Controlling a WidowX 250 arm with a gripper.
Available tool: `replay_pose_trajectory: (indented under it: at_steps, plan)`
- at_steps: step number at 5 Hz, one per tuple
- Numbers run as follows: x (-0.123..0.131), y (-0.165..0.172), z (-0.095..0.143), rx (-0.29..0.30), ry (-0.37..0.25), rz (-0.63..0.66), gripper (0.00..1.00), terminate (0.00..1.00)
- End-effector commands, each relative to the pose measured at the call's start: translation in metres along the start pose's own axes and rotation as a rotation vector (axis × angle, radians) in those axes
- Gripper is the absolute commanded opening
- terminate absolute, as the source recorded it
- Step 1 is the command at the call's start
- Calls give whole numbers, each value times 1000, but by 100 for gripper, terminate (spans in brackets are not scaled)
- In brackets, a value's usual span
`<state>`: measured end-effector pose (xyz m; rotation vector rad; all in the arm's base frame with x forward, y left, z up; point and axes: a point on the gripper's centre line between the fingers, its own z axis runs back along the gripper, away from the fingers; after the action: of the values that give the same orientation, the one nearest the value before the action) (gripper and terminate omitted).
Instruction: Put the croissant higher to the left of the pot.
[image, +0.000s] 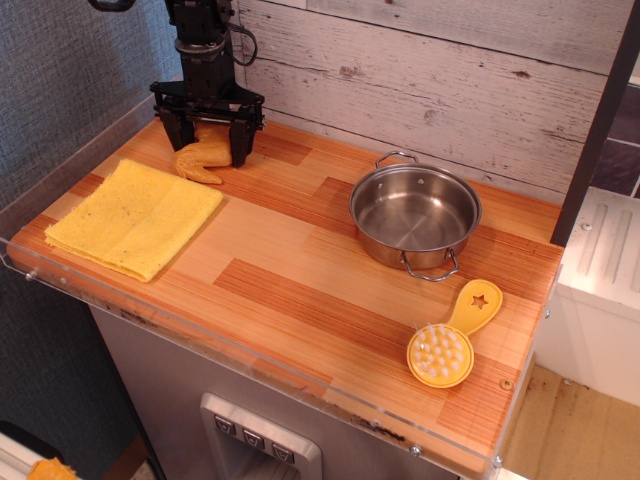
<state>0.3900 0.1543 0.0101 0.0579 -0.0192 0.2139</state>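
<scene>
Gripper (212, 150) low at the back-left corner, fingers spread either side of the croissant (203, 159).
The pastry lies on the table (290, 270), just beyond the yellow cloth (133, 217), well left of the pot (415, 216).

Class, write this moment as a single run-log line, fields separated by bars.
gripper: around croissant, far-left back of table | croissant: touching table | pot: right of it, empty | release: not confirmed
</scene>
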Motion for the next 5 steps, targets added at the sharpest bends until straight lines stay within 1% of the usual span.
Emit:
replay_pose_trajectory:
  at_steps: [1,2,3,4,5]
  plan:
    - [20,-18,25,-38,-159,-20,100,0]
    - [22,-33,48,-7,-249,-78,100,0]
    - [13,-44,69,6,-313,-126,100,0]
    - [11,-51,84,-10,-326,-136,100,0]
    - [8,-49,91,-17,-319,-118,100,0]
